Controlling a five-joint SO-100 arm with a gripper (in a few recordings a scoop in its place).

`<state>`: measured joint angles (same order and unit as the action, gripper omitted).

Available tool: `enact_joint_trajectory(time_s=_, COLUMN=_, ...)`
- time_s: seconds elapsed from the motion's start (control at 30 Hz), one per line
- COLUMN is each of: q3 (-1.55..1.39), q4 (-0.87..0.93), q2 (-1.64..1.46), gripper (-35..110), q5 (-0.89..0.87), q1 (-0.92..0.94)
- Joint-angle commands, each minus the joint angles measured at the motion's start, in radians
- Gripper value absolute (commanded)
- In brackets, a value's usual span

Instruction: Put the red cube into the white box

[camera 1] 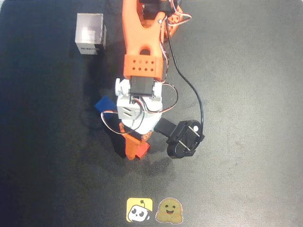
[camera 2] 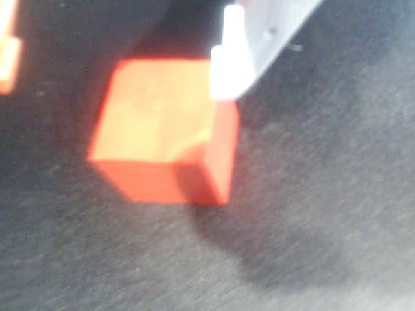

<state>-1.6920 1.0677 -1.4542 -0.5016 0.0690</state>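
in the overhead view the white box (camera 1: pixel 90 34) stood at the far left of the dark worktop (camera 1: pixel 246 94), open side up, well apart from the rest. nearer and to its right a blue cube (camera 1: pixel 105 104) peeked out from under the arm's white wrist block. the arm (camera 1: pixel 142 42) reached from the far edge toward the near side, and the pincer (camera 1: pixel 135 150) hung low over the red cube (camera 1: pixel 141 150), which sat on the worktop near the middle, a little to the near side.

in the wrist view the red cube (camera 2: pixel 162 142) lay flat on the worktop, one orange finger (camera 2: pixel 8 58) at the far left edge of the picture and the white finger (camera 2: pixel 228 58) touching or just over the cube's right top corner. the pincer (camera 2: pixel 120 65) was spread wider than the cube and held nothing; the left gap looked much bigger than the right.

the step in hand seemed to be the grasp. to do it well the pincer should probably shift a touch right so the cube sits midway, drop until the fingers flank the side faces, then close squarely, so the cube does not twist out. the lift should clear the blue cube on the way to the box.

hard to make out: the wrist view was blurred, so whether the white finger truly touched the cube could not be told. from overhead the wrist hid part of the blue cube and part of the red one, and the fingertips merged with the cube's colour. the box's label was too small to read.
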Motion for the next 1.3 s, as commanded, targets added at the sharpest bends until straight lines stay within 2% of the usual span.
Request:
enact_joint_trajectory(time_s=0.0, q3=-0.008, q4=-0.005, q2=-0.003, gripper=25, q5=0.018, q1=0.012)
enact_joint_trajectory(time_s=0.57, q3=-0.044, q4=-0.032, q2=0.026, gripper=29, q5=0.008, q1=0.003)
enact_joint_trajectory(time_s=1.0, q3=-0.087, q4=-0.132, q2=0.094, gripper=28, q5=-0.02, q1=-0.02)
enact_joint_trajectory(time_s=1.27, q3=-0.103, q4=-0.179, q2=0.12, gripper=16, q5=-0.04, q1=-0.002)
